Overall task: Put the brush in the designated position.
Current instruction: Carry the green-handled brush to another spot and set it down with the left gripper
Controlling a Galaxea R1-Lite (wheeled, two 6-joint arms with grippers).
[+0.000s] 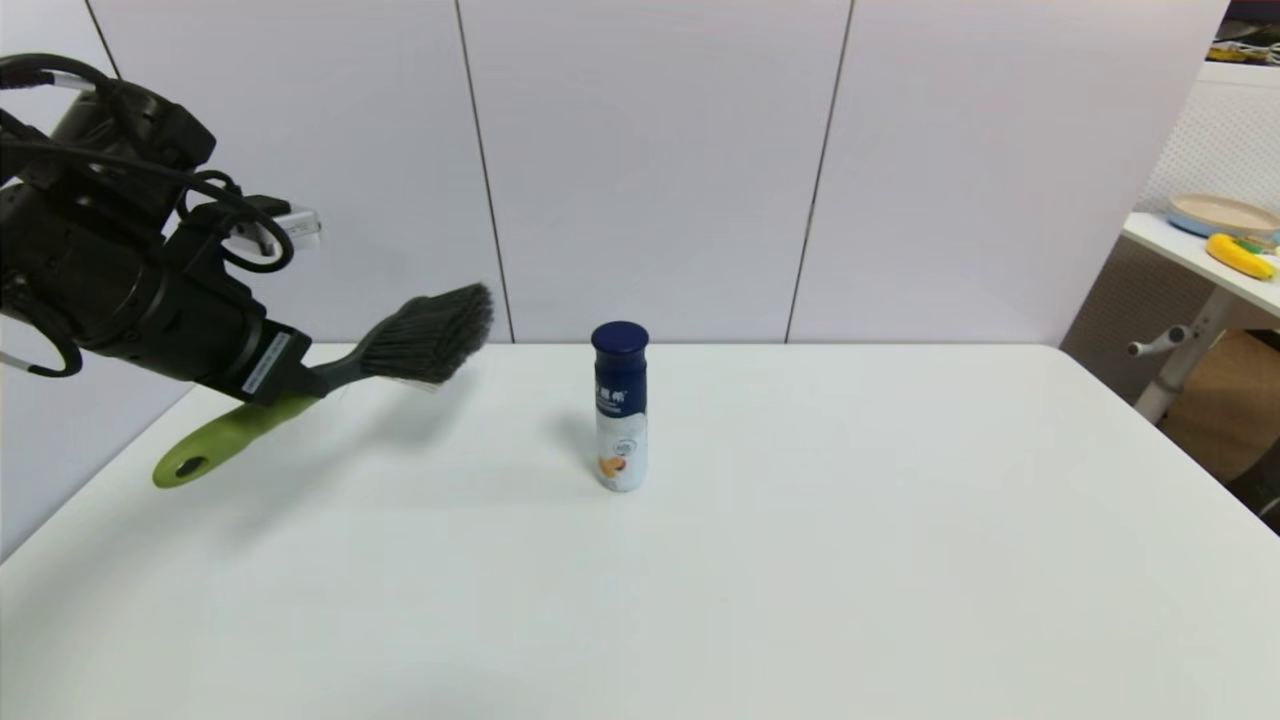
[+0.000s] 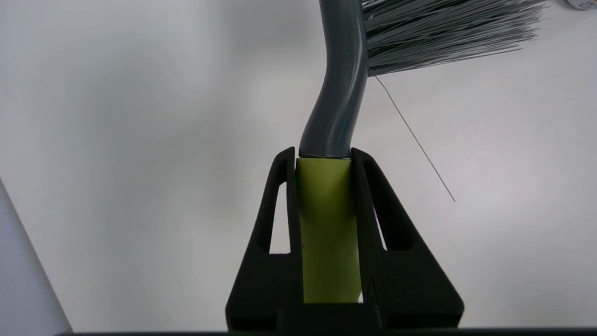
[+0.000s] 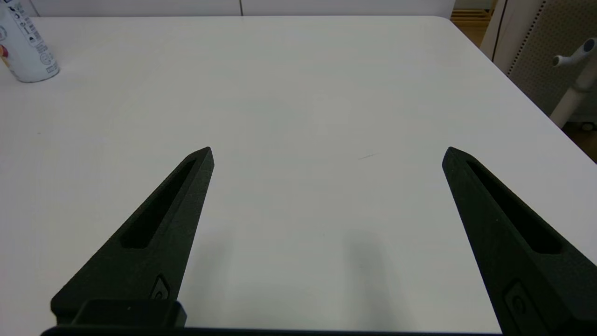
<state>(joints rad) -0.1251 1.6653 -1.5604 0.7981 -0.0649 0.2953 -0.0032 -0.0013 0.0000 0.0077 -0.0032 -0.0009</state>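
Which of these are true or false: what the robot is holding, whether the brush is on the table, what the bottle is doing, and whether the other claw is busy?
1. The left gripper is shut on the lime-green-handled dust brush with dark grey bristles. True.
2. The brush lies flat on the white table. False: it is held in the air, casting a shadow below.
3. The white bottle with the navy cap stands upright, apart from the brush. True.
4. The right gripper grips the bottle. False: its fingers are spread open over bare tabletop, holding nothing.
5. The bottle has tipped over. False: it stands upright.
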